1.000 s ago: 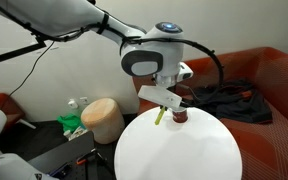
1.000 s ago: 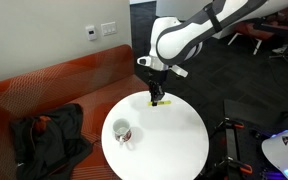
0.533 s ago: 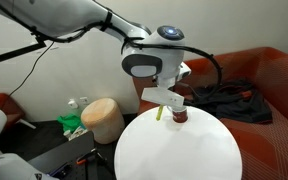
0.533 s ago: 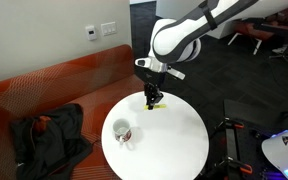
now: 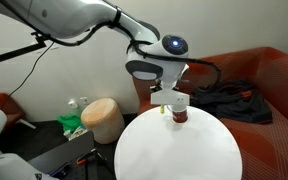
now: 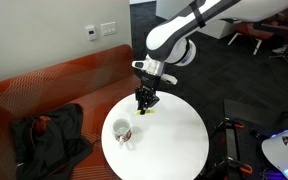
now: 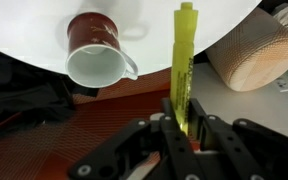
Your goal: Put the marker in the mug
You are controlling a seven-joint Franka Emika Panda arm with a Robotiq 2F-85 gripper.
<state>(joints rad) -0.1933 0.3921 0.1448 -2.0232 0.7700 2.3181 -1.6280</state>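
- the table (image 6: pixel 180 136) is a smooth, round, plain white top. The stool (image 7: pixel 252 55) beside it is a tan cylinder with a woven, ribbed-looking surface
- the sofa (image 6: pixel 54 88) behind is orange-red fabric, with a heap of dark cloth (image 6: pixel 46 135) dumped on it
- the mug (image 7: pixel 92 60) is small, glossy dark red outside and whitish inside, with 1 loop handle. It stands upright on the table
- the marker (image 7: pixel 184 58) is a thin, straight yellow-green stick with a narrower tip
- the gripper (image 7: pixel 182 122) has its 2 dark fingers almost closed, pinching the marker at 1 end. The rest pokes out past the fingertips
- in the wrist view the marker is beside the mug, near it but apart, and not inside
- in an exterior view the marker (image 6: pixel 143 109) hangs down from the gripper over the table. The tip doesn't touch the top
- vs 1 s ago: the gripper has moved closer to the mug and the wrist has turned, marker still clamped
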